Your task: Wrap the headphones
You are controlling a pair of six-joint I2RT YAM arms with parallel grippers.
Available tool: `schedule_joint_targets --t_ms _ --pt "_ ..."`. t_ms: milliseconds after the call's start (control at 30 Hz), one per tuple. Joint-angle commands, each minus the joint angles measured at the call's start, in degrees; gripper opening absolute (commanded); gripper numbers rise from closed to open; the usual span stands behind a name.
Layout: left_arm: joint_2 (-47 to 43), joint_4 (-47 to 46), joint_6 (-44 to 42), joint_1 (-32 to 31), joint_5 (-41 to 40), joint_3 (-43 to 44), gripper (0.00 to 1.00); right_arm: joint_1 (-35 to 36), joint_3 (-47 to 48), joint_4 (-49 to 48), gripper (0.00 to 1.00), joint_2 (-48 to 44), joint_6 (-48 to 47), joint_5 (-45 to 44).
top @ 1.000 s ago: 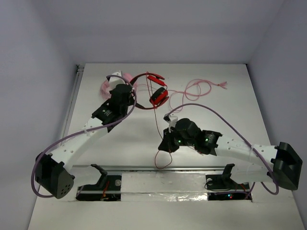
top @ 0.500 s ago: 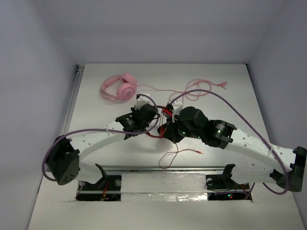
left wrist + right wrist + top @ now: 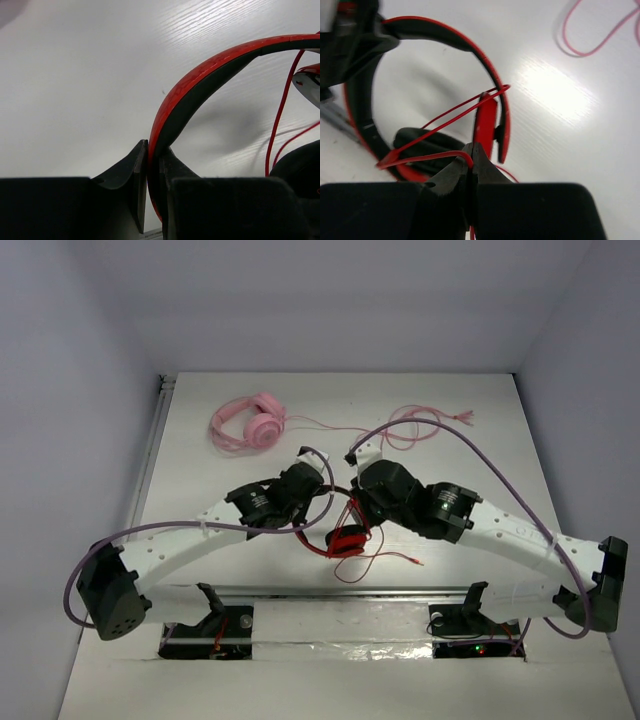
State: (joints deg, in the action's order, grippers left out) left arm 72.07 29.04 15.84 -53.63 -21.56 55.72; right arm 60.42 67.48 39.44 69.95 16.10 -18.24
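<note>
Now, headphones (image 3: 345, 538): near the middle of the surface's (image 3: 500, 440) front edge, between both arms.
Left pincer (image 3: 153, 150): clamped on the headband (image 3: 200, 65); only its wrist view shows this.
Right pincer (image 3: 471, 151): closed, pinching the red cable (image 3: 447, 116); hidden overhead.
Pink headphones (image 3: 250, 425): far-left corner, apart.

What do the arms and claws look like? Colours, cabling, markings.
Left arm and right arm: white curved links with rows of small holes, black motor housings at the joints. A purple cable loops loosely along each arm. Left claw and right claw: two black, wedge-tipped fingers each. No readable markings.
</note>
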Motion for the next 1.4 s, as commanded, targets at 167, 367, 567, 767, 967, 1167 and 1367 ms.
schedule_joint_targets --t_ms 167,367,567,767,967,1167,1367 --pt "-8.08 0.32 -8.19 4.05 14.43 2.72 0.00 -2.41 1.60 -5.95 0.00 -0.52 -0.54 -16.91" --pt "-10.55 -0.47 -10.30 7.91 23.56 2.20 0.00 -4.78 0.81 -12.01 0.06 0.53 -1.68 -20.08" --pt "-11.51 -1.53 -10.74 11.17 30.87 1.93 0.00 -9.61 -1.30 -15.71 0.14 1.76 -2.47 -17.01" --pt "-11.78 -1.96 -9.95 13.28 31.58 3.07 0.00 -12.17 -2.79 -17.64 0.22 0.71 -1.42 -12.26" --pt "-12.57 -4.08 -8.89 15.56 37.64 5.35 0.00 -13.92 -7.88 -22.90 0.20 -0.51 4.46 -6.56" --pt "-11.08 -1.44 -9.15 15.57 31.66 7.82 0.00 -16.56 -12.46 -26.52 0.17 -3.15 7.72 -4.35" --pt "-10.38 1.90 -9.50 15.57 22.45 10.89 0.00 -20.34 -13.60 -25.99 0.30 -3.42 8.07 -0.13"
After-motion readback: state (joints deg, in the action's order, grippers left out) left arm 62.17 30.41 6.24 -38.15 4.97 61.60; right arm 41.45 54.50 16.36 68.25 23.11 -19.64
